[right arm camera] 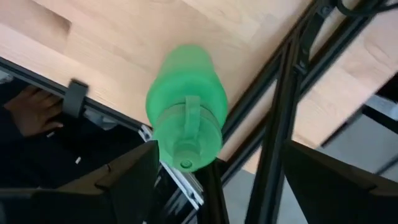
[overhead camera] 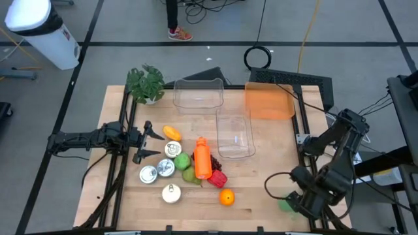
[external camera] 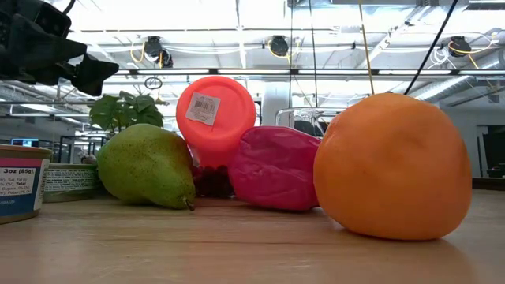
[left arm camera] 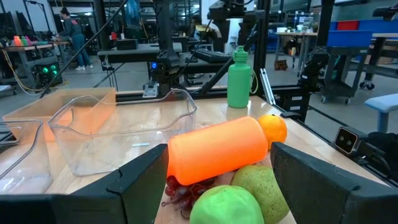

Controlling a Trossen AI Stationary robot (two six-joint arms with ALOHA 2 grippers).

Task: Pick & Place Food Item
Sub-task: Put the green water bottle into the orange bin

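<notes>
A heap of food lies mid-table: an orange [overhead camera: 226, 197], a pear [overhead camera: 189, 175], a green apple [overhead camera: 181, 160], a red packet [overhead camera: 217, 177] and a yellow fruit [overhead camera: 172, 132], all around an orange bottle [overhead camera: 202, 158] lying on its side. My left gripper [overhead camera: 151, 140] stands open and level at the heap's left, touching nothing. My right gripper [right arm camera: 214, 186] points down, open, above the cap of an upright green bottle [right arm camera: 185, 106] that stands on the table's near right corner. Its fingers are clear of the bottle.
Two clear tubs [overhead camera: 198, 93] [overhead camera: 235, 136] and an orange tub [overhead camera: 269, 101] stand toward the far edge, with a potted plant [overhead camera: 146, 83] at the far left. Cans [overhead camera: 157, 171] lie near the heap. Bare wood shows between the orange and the green bottle.
</notes>
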